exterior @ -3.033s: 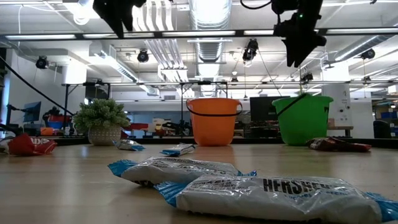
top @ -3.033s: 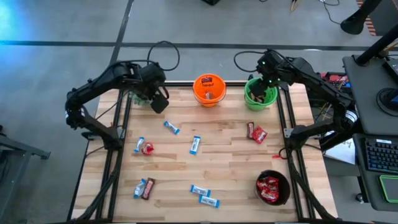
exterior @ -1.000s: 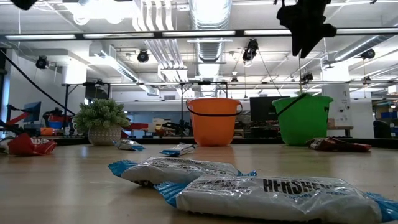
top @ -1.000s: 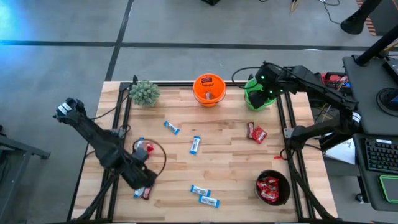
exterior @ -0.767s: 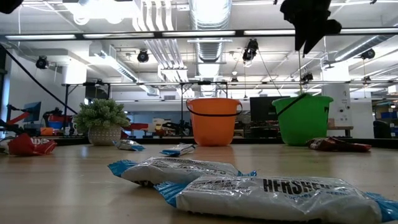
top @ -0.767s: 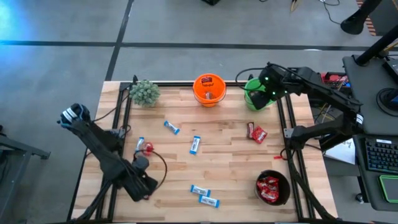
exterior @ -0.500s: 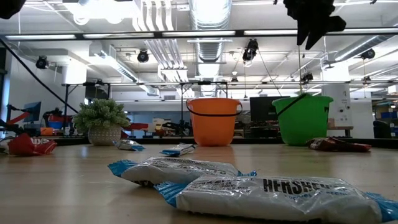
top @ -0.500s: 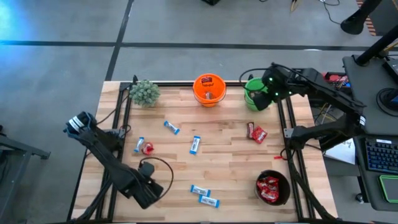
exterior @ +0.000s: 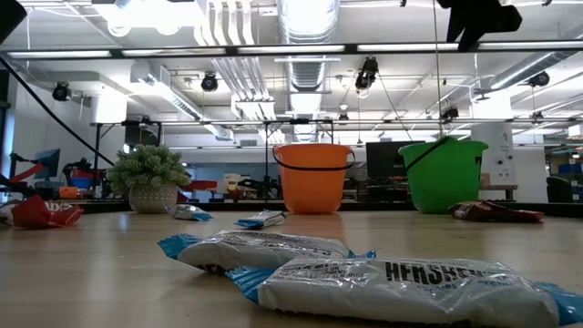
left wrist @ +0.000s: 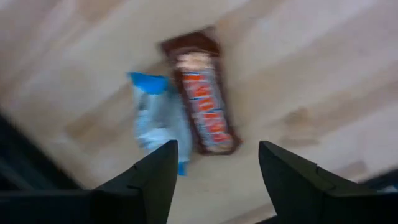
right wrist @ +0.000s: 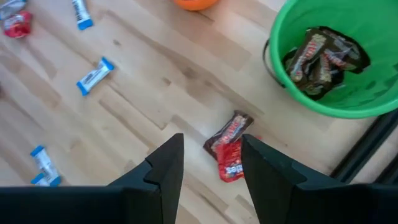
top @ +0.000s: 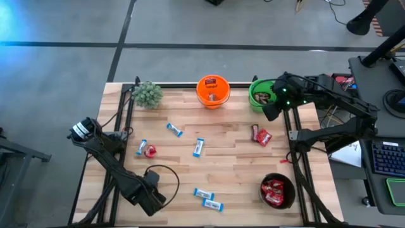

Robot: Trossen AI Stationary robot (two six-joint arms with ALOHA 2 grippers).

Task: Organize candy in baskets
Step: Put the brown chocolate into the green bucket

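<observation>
At the desk's near-left corner the left end effector [top: 154, 197] hovers with fingers half open over a brown bar [left wrist: 205, 93] beside a blue-and-white bar [left wrist: 158, 118], while the right end effector [top: 271, 111], parted and empty, hangs by the green basket [top: 262, 95] at the far edge.

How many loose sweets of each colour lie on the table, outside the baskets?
Blue-and-white bars: 6 (one shows only in the left wrist view)
Brown bars: 2 (one shows only in the left wrist view)
Red packets: 2
Total: 10
</observation>
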